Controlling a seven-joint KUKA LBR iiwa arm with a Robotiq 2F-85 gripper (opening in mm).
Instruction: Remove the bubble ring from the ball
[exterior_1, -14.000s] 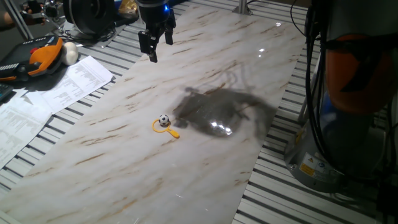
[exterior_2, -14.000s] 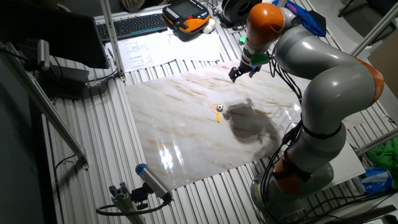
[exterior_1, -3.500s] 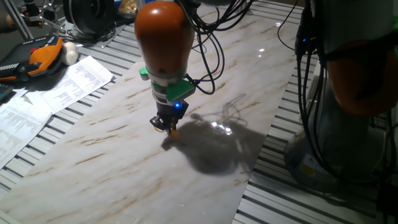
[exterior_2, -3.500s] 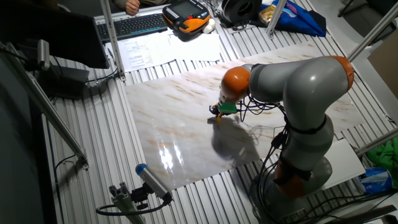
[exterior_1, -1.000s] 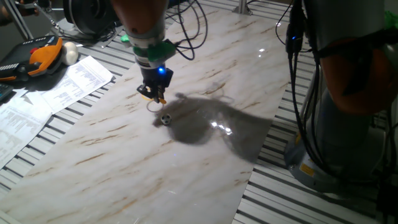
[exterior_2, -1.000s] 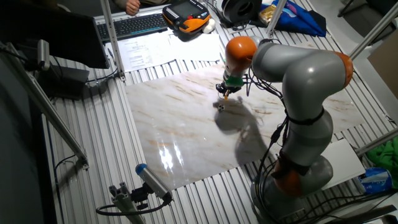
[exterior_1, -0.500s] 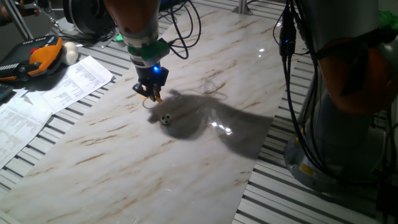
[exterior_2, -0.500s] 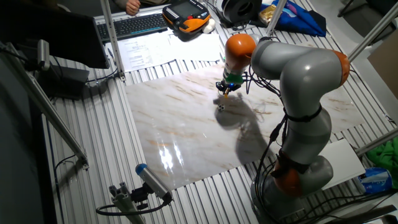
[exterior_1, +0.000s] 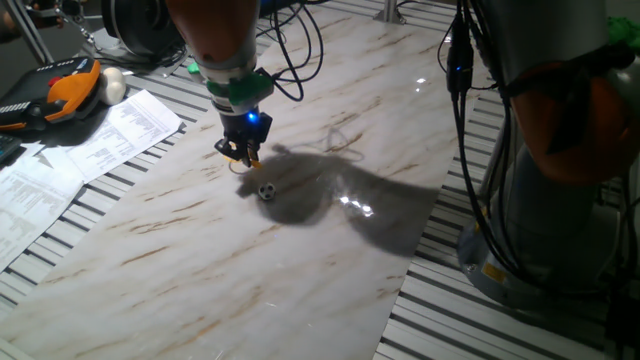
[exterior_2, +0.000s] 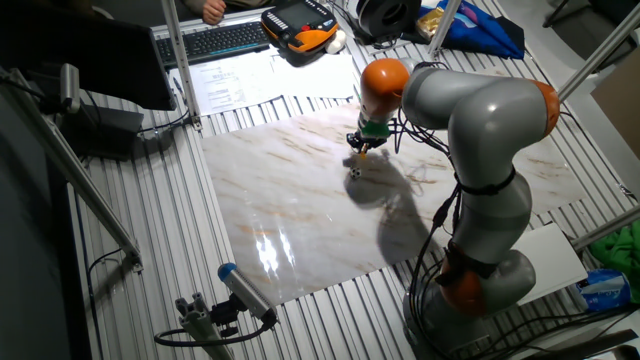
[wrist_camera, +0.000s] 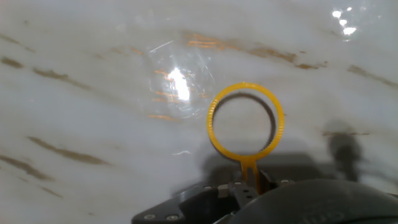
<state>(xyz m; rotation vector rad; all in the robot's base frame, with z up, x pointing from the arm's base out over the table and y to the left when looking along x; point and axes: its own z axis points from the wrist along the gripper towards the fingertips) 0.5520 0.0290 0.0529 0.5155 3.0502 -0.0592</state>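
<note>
The arm (exterior_2: 480, 130) has grey links and orange joints. A green band and blue light sit above its black gripper (exterior_1: 240, 152). Black cables trail along it.

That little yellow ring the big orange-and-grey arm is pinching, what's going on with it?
The arm's gripper is shut on the handle of the bubble ring and holds it just above the marble tabletop. The hand view shows the loop empty, with only marble inside it. The tiny soccer-patterned ball sits on the table beside the gripper, free of the ring, so the ring is already off it.
</note>
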